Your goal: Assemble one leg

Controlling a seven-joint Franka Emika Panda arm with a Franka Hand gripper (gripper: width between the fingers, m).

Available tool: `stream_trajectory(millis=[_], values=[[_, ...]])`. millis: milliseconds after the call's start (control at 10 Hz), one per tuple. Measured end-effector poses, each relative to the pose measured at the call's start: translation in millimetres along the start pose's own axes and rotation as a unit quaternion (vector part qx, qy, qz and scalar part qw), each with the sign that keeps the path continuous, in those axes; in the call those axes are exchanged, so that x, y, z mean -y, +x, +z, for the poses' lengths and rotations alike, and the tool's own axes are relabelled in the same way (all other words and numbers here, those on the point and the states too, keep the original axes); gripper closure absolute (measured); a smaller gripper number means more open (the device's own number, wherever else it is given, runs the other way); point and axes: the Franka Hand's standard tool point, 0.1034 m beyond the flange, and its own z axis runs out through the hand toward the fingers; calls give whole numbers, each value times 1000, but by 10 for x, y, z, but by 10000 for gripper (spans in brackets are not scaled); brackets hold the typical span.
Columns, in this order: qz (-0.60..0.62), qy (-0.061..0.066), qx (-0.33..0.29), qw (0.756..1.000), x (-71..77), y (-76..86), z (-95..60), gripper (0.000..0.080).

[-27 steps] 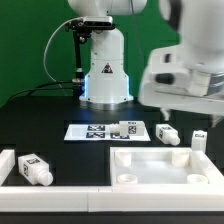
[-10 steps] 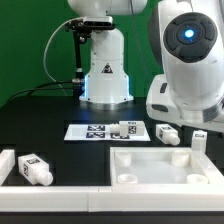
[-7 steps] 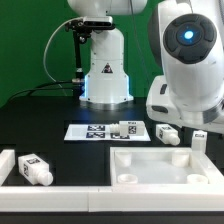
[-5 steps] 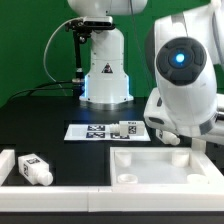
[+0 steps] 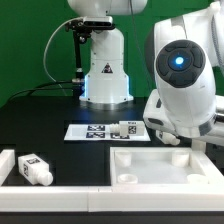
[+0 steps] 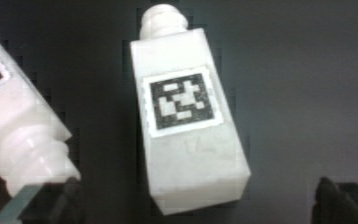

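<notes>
Legs: four, spread about the table

White arm bent low on the exterior view's right, wrist facing down, fingers spread wide

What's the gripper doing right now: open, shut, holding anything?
Gripper: open, holding nothing; jaws wide apart, one on each side of a leg, not touching it.
</notes>
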Motion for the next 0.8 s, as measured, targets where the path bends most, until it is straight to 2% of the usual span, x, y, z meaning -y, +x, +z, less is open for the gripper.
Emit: stream_trajectory(millis=[100,200,300,400,500,600,700,800], values=[[1,-5,7,1000,28,-63,91,151],[1,-6,9,1000,30,-63,116,151],[2,-5,9,1000,19,-50,104,240],[2,-5,9,1000,18,-49,103,240],[2,-5,9,1000,18,-49,102,442],[2,-5,8,1000,18,-48,99,515],[-4,-2,9,1000,2,-41,27,515],[-15,12,4,1000,-85,-67,-333,515]])
